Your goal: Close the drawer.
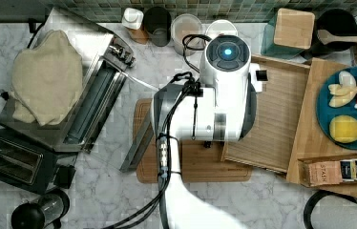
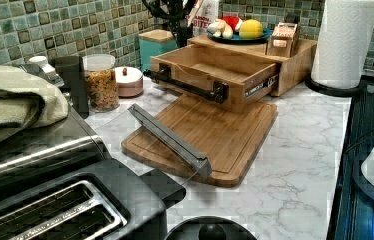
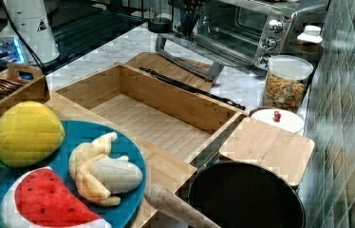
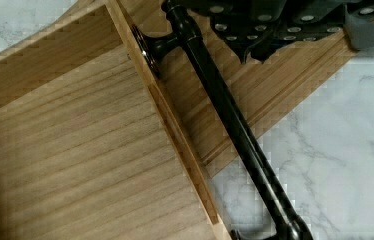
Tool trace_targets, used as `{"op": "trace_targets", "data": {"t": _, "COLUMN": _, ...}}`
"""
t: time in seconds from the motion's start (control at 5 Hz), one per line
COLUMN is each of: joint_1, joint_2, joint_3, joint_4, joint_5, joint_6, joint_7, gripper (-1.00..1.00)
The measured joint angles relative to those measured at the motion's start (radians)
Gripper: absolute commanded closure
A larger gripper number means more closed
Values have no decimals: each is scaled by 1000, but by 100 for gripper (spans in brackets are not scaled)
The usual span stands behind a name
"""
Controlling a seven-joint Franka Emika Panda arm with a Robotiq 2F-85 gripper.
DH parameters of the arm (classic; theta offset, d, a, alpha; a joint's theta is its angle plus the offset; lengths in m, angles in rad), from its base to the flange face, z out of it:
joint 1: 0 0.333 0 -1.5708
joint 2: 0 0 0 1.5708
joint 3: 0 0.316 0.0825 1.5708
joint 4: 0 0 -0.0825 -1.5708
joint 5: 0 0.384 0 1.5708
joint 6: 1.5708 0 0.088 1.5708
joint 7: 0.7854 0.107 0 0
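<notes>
drawer: pulled out of its cabinet, overhanging the cutting board
cutting board: on the worktop, in front of the drawer in the left view
plate: on top of the cabinet
toaster oven: at the top view's left
pasta jar: by the back wall

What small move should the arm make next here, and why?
Probably lower toward the drawer front first, to then push it toward the wooden cabinet. The drawer stands pulled far out and empty, and in the wrist view the gripper is still well above the black handle.
</notes>
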Motion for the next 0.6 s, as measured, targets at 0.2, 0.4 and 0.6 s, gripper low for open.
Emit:
{"op": "trace_targets", "data": {"t": 0.2, "joint_1": 0, "joint_2": 57, "joint_3": 1, "joint_4": -2, "joint_5": 0, "joint_6": 51, "joint_7": -26, "gripper": 100}}
{"op": "trace_targets", "data": {"t": 0.4, "joint_1": -1, "joint_2": 91, "joint_3": 0, "joint_4": -26, "joint_5": 0, "joint_6": 157, "joint_7": -120, "gripper": 100}}
{"op": "trace_targets", "data": {"t": 0.6, "joint_1": 0, "joint_2": 98, "joint_3": 1, "joint_4": -52, "joint_5": 5, "joint_6": 242, "joint_7": -155, "gripper": 100}}
